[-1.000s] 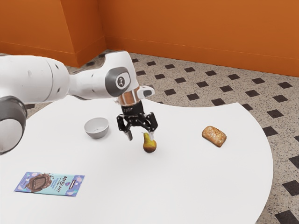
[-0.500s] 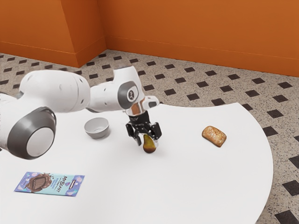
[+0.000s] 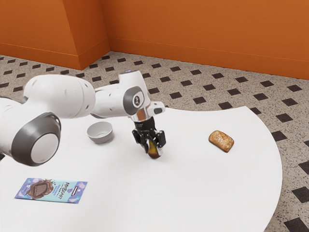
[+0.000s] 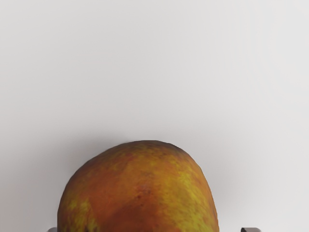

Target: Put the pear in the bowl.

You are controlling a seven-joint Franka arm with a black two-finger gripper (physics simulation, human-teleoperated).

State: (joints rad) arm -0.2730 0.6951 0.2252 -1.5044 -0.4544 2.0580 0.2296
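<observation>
Black gripper (image 3: 153, 149) fingers stand spread either side of the pear (image 3: 154, 152), low over the white table (image 3: 193, 193); in the wrist view the fruit lies between them, with a gap showing on one side, so I judge the grasp is lined up but not made. The pear is on the tabletop, inward from the far edge and well away from the near one.

The step in hand is the pick. Next, the fingers need to close evenly, since the rounded sides could roll or slip; then a straight lift, high enough to clear the rim of the grey bowl (image 3: 100, 133), which sits nearer the far edge, toward the exterior view's left. The bread roll (image 3: 221, 141), below the far right corner, and the chocolate bar (image 3: 51, 190), by the near left edge, can be left alone.
</observation>
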